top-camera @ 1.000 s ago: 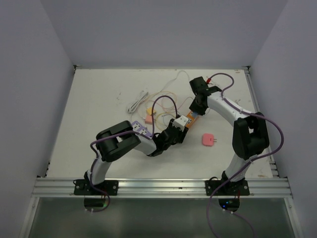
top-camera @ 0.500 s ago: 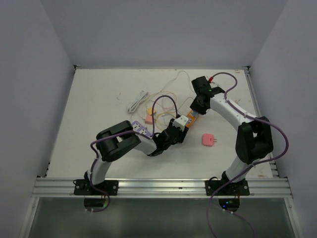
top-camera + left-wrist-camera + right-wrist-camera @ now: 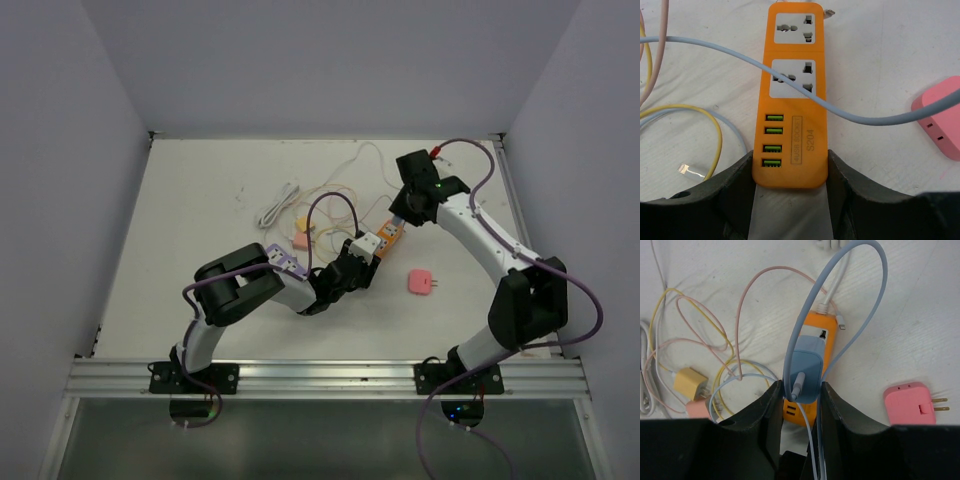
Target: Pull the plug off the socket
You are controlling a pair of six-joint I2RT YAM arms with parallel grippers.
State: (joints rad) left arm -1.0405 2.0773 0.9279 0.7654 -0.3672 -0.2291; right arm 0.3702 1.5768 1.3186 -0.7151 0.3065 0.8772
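Soft, even light from overhead keeps the white worktop (image 3: 200, 200) bright right out to its far corners. Shadows are faint and close. Both wrist views are sharp, their foregrounds dark.

Orange socket strip (image 3: 794, 150): "4USB SOCKET" boxed, "S204" beside it, next to green USB ports (image 3: 774, 131).
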